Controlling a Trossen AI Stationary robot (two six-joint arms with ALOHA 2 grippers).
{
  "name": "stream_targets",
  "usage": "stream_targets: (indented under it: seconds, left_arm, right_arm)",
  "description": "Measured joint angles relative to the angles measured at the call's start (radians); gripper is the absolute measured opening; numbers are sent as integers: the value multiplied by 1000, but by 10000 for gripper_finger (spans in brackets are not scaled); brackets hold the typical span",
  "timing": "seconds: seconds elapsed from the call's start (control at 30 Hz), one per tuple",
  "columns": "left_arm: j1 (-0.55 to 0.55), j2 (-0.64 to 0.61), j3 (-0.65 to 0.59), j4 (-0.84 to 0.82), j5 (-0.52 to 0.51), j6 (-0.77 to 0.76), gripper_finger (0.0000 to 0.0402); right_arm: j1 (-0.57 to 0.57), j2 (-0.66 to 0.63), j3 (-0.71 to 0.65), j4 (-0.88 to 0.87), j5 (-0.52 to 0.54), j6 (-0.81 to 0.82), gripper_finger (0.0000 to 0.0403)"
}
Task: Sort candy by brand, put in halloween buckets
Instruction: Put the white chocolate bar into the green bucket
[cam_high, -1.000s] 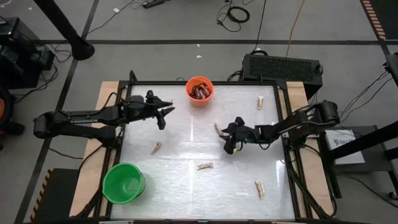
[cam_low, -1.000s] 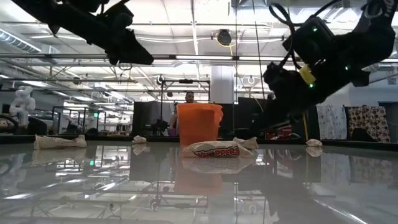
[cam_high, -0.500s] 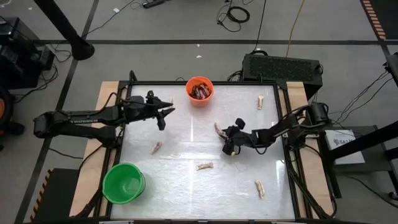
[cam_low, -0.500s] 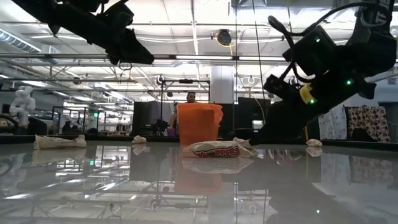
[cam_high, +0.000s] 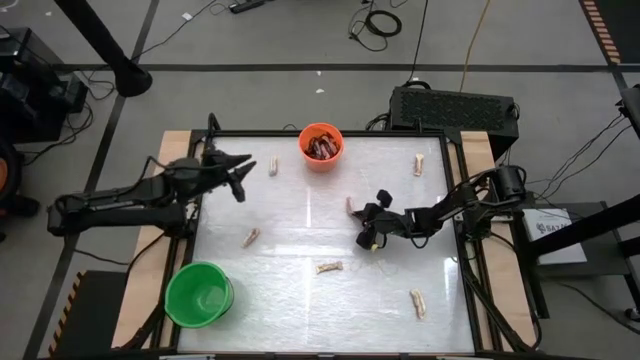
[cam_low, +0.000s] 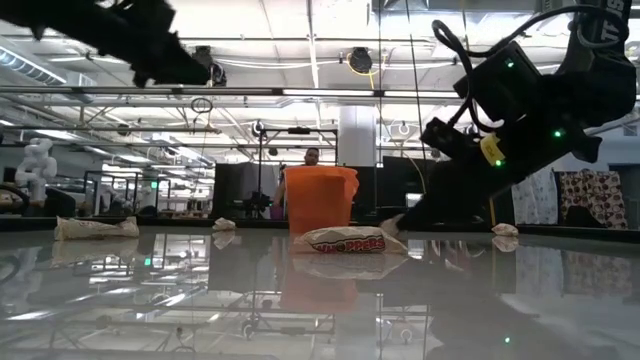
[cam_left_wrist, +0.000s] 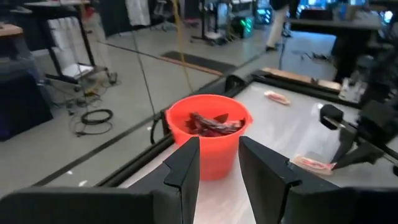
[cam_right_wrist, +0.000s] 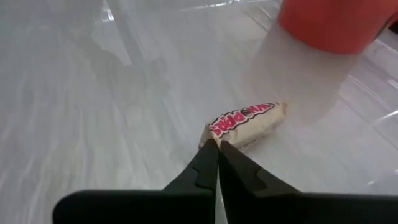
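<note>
- My right gripper (cam_right_wrist: 216, 149) is pinched shut at the end of a cream candy (cam_right_wrist: 247, 124) mid-table.
- My left gripper (cam_left_wrist: 214, 155) is partly open, holding nothing, near the orange bucket (cam_left_wrist: 208, 140) at the far edge.

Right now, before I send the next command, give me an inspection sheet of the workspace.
Surface: glossy white table, wooden side rails.
Job's things: orange bucket at the far edge, holding dark bars; green bucket at the near left corner, looks empty; six pale candy pieces loose on the table.
Clutter: nothing seen.
Hands: right hand shut at table level, tips on one end of a pale candy; whether it is pinched is unclear. Left hand partly open, empty, above the table's far left.
Cables: loose cables on the floor beyond the table.
Surroundings: black box behind the table; a person far back.
</note>
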Motion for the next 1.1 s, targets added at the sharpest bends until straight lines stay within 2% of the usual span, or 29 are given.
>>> stream_targets:
  seconds: [0.17, 0.3, 0.5, 0.63, 0.77, 0.97, 1.1]
  left_arm:
    - [0, -144, -149, 103, 4, -47, 118]
    - [0, -235, -262, 200, 8, -52, 118]
    - [0, -316, -365, 211, -130, -87, 118]
    - [0, -319, -392, 208, -163, -105, 118]
    - [0, -318, -417, 207, -163, -106, 118]
    - [0, -317, -424, 146, -163, -108, 118]
    - [0, -314, -424, 129, -163, -130, 118]
  right_arm:
    - [0, 0, 0, 44, -10, -5, 1]
    - [0, 0, 1, 148, -95, -14, 1]
    - [33, 0, 59, 283, -237, -52, 0]
    - [87, 0, 163, 276, -288, -89, 0]
    - [145, 26, 297, 255, -296, -166, 0]
    - [183, 147, 512, 239, -389, -265, 0]
    - [181, 242, 674, 179, -400, -305, 0]
